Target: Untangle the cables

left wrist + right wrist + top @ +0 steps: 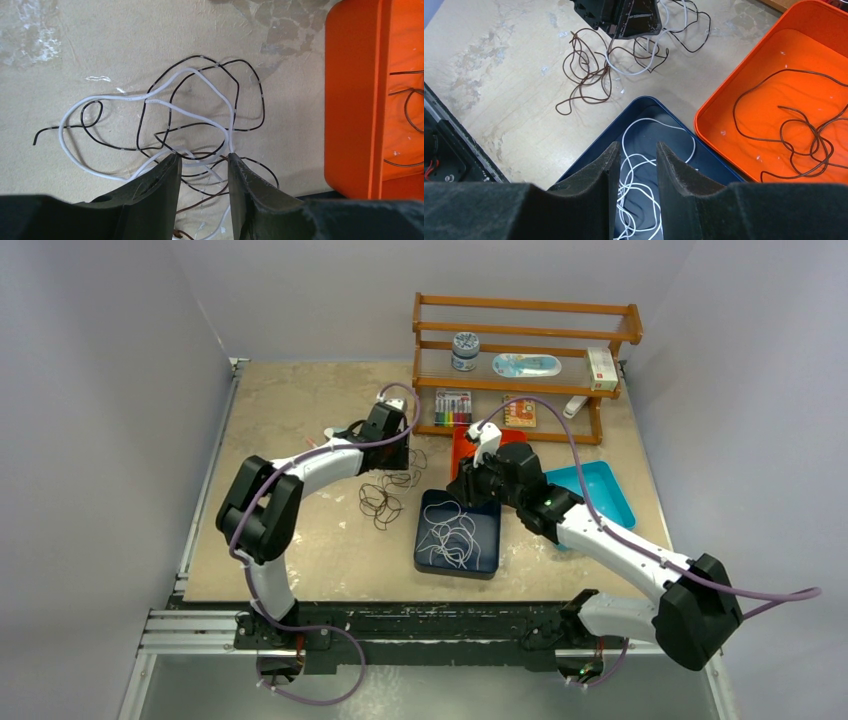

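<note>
Just left of centre, top view: tangled cables [385, 495], white, black and brown, on the table [300, 410]. Left gripper [204, 159] released, jaws astride loose strands. Right gripper [634, 147] released, nothing held, above the dark blue tray [596, 145] holding a white cable [455, 535].

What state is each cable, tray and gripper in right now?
table cables: white, black and brown, tangled together.
white cable: loose in dark blue tray.
brown cable: loose in orange tray.
light blue tray: empty.
left gripper: open around the table cables.
right gripper: open, above the dark blue tray.
</note>
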### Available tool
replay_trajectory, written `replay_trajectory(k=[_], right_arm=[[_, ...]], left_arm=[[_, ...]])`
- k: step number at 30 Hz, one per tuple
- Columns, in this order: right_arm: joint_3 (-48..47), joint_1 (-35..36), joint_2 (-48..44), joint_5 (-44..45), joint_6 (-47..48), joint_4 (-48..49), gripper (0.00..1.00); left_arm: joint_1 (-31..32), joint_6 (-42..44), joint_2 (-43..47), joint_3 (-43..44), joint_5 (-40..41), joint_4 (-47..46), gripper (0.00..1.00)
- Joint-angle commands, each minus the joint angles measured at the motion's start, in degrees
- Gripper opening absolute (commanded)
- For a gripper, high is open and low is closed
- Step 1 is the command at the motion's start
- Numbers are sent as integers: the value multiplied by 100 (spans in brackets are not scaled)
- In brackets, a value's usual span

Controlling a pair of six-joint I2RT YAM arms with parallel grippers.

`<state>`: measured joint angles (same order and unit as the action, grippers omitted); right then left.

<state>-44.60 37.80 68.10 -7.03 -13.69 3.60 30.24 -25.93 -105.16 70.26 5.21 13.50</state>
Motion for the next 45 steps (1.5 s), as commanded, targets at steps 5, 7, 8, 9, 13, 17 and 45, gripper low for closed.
replay_trajectory(k=[5, 7, 8, 9, 13, 17, 45], right_arm=[[-13, -35, 16, -48, 9, 226, 35], [-14, -40, 41, -61, 9, 242, 35], [-23, -41, 41, -62, 16, 253, 35], [-25, -37, 53, -70, 10, 270, 35], [-53, -44, 91, -88, 29, 283, 35], [-45, -42, 66, -49, 53, 250, 35], [-166, -40, -5, 165, 175, 219, 38]], left_arm=[[69, 96, -72, 190, -114, -234, 38], [78, 68, 21, 139, -96, -265, 38], [78, 56, 69, 103, -93, -307, 38], [79, 49, 115, 69, -106, -354, 39], [79, 36, 92, 14, -253, -481, 39], [79, 38, -27, -4, -149, -527, 39], [79, 133, 364, 218, 276, -550, 0]])
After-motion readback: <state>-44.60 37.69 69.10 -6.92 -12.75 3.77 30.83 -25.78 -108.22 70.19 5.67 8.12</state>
